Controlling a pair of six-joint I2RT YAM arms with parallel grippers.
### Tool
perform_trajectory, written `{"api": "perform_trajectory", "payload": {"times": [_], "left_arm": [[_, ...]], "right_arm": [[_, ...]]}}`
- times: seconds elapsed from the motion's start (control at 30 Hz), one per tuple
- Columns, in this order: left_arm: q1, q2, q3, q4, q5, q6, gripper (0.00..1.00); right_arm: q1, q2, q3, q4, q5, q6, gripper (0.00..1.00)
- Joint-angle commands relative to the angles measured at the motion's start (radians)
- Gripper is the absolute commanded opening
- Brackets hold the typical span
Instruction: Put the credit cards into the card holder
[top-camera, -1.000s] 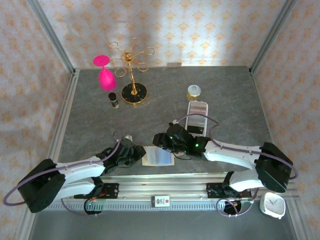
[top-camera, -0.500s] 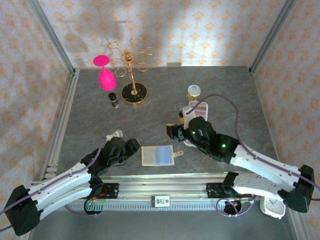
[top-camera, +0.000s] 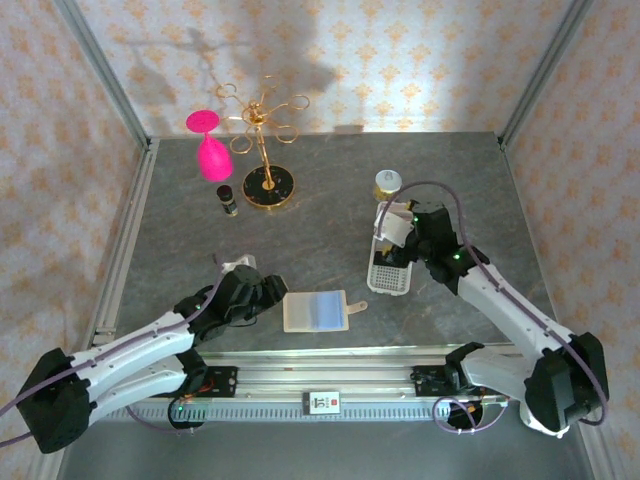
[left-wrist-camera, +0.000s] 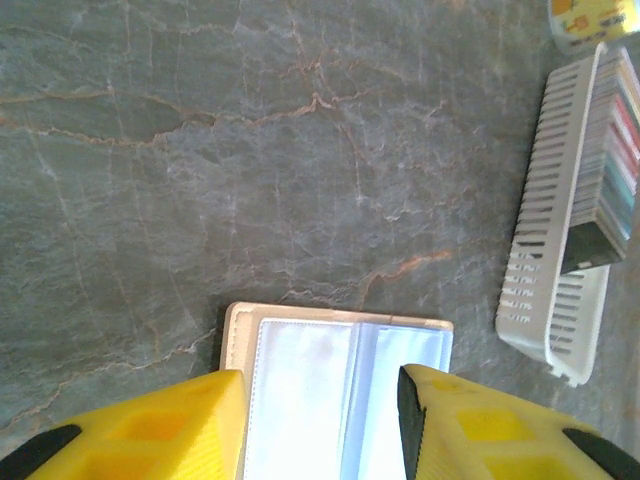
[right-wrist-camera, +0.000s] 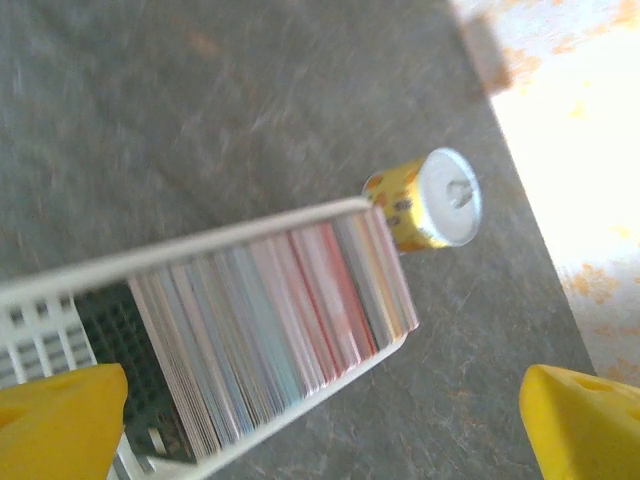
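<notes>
Hovering both claws, nothing gripped; left gripper (top-camera: 272, 296) part open, at 9 o'clock of the card holder (top-camera: 315, 311); right gripper (top-camera: 405, 238) spread wide above the white tray (top-camera: 385, 285), at 2 o'clock from the holder; credit cards (right-wrist-camera: 270, 320) stand on edge in that tray; holder lies open flat, sleeves look empty, so 0 cards loaded by my reckoning, all left to do; holder's near edge cut off behind my left fingers (left-wrist-camera: 150, 430); right wrist view blurred, card count unreadable.

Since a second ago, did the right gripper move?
Yes: the right gripper went from beside the card holder away and rightward, over the white card tray.
</notes>
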Motion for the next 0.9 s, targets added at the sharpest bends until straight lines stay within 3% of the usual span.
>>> {"api": "perform_trajectory", "payload": {"times": [0.0, 0.27, 0.87], "left_arm": [[-0.004, 0.023, 0.024, 0.064, 0.040, 0.038, 0.45], [-0.006, 0.054, 0.009, 0.078, 0.046, 0.025, 0.44], [-0.005, 0.128, 0.010, 0.090, 0.066, 0.019, 0.43]], "right_arm": [[-0.071, 0.023, -0.012, 0.039, -0.143, -0.204, 1.00], [-0.082, 0.042, -0.122, 0.166, -0.197, -0.291, 1.00], [-0.080, 0.231, -0.119, 0.293, -0.215, -0.349, 0.97]]}}
